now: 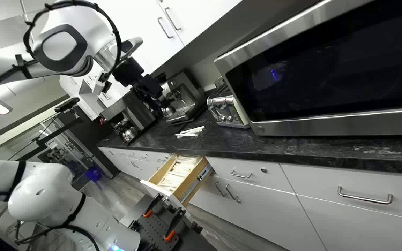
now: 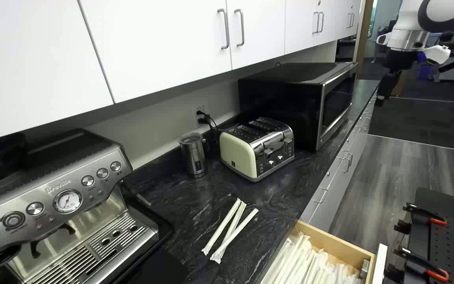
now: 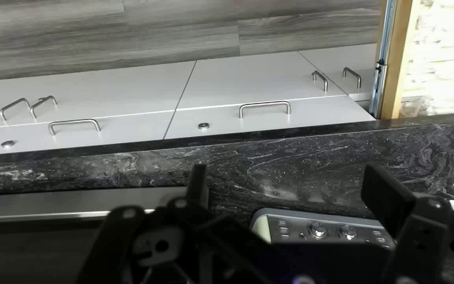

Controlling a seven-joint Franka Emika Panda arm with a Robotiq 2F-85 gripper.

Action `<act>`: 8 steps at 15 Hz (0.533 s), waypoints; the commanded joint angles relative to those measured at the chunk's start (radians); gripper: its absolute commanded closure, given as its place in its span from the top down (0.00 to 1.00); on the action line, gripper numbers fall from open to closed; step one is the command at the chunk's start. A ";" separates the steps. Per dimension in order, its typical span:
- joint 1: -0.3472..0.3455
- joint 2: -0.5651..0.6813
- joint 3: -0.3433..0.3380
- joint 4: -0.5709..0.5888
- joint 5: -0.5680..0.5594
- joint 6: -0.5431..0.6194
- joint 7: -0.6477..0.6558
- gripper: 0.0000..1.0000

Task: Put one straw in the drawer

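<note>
one part of the job is in place: the drawer stands pulled out, below the pincer and off to its right in the wrist view, beyond the edge of the bench, with a thick layer of wrapped straws inside. three loose straws lie on the bench, also lower than the pincer and off to its right in the wrist view, where the border cuts them. the pincer hangs above the bench, its fingers spread wide with nothing between them; the toaster shows beneath it and the microwave beneath and to its left. whether one of the straws inside already counts as the one asked for cannot be told, since many alike lie there. if none does, i'd judge the whole transfer is left: bring the pincer over the loose straws, come down, close on a single one, lift it, carry it across to the drawer and let it drop.
</note>
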 commanded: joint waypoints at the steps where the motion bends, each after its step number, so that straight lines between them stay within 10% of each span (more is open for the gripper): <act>1: -0.012 0.002 0.010 0.002 0.008 -0.002 -0.006 1.00; 8: 0.008 -0.005 0.015 0.002 0.021 -0.001 -0.023 1.00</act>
